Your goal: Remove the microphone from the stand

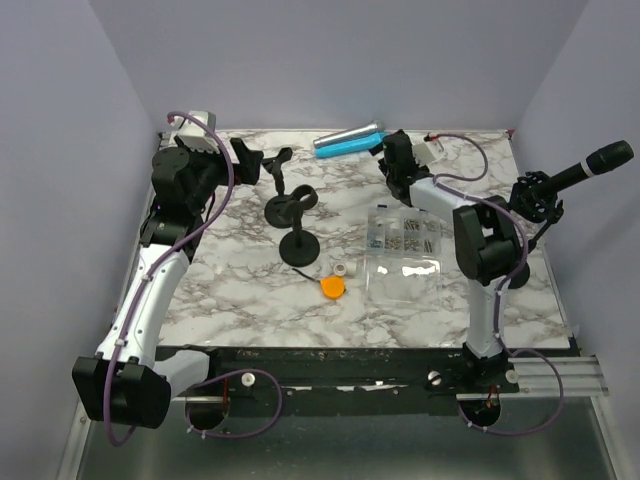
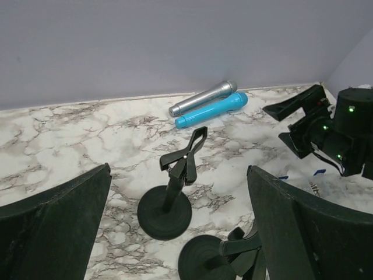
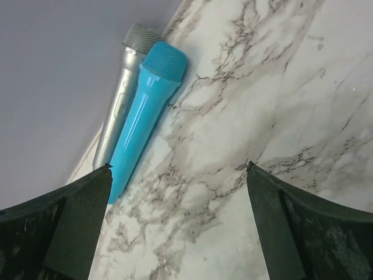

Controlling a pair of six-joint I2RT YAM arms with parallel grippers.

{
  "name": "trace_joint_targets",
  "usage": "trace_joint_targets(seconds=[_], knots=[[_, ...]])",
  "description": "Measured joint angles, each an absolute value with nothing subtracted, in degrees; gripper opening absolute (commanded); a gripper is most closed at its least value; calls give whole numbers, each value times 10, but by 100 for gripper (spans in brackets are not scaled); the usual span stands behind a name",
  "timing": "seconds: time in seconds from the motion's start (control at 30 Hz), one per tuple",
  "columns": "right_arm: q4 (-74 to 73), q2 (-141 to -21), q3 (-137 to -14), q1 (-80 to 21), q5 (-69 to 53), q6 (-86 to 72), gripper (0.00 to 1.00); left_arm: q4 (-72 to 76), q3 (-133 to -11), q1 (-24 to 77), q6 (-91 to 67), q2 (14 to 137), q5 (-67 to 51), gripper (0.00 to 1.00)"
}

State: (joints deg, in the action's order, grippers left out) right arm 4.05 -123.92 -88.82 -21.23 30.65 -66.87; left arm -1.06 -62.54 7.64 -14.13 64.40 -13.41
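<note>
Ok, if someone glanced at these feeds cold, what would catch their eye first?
The blue microphone and silver microphone lying side by side at the far edge of the table, right ahead of the open right gripper. Next, the black microphone jutting out at the right edge, clipped in its stand, while an empty stand and a second empty stand sit left of centre.

Both my arms are built alike: the left arm (image 1: 150, 290) and right arm (image 1: 482, 310) have white link shells between chunky black joint housings. A thin purple cable (image 1: 232, 172) loops along each one, and more curls at the bases. My fingers (image 2: 55, 219) are broad matte-black wedges with scuffed faces. Small green lights (image 2: 351, 108) glow on the right wrist.
</note>
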Motion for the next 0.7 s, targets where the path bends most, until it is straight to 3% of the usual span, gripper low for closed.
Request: trace_joint_targets(seconds=[0.37,0.5,0.7], knots=[[67,-935,-669,-258,235,-300,100,52,-590,71,-217,640,-140,99],[4,-800,-598,-258,205,-240,99,60,-596,52,-251,641,-181,99],[-116,-619,-596,-256,203,-214,98,63,-612,34,-284,649,-249,99]])
